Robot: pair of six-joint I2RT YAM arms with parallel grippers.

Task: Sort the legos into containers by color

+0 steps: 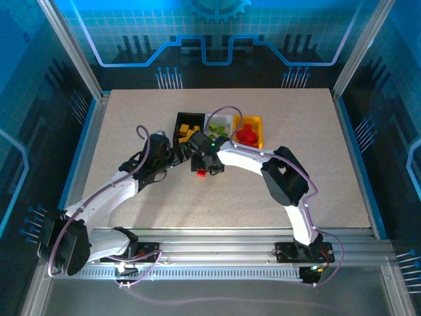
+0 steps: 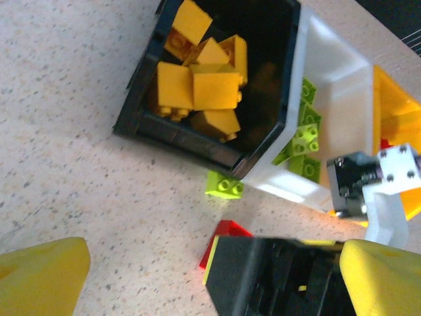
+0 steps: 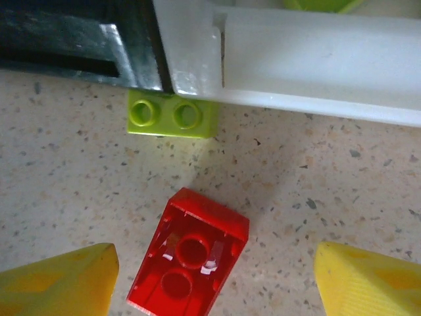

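Since a red lego (image 3: 189, 253) lay just outside the white bin (image 3: 316, 59), the open right hand (image 3: 217, 283) straddled it, apparently for pickup.

My right gripper (image 3: 217, 266) above a red lego (image 3: 189, 253), fingers spread.

My two yellow fingertips (image 3: 59, 283) stand wide apart at the lower corners. The red lego lies askew on the speckled table (image 3: 342, 191) between them, nearer the left one and touching neither, with two round marks on its glossy face. Further up and apart from it, a lime green lego (image 3: 172, 116) shows me two studs. It sits tucked against the foot of the black bin (image 3: 66, 39) and the white bin (image 3: 316, 59), just where their walls meet.
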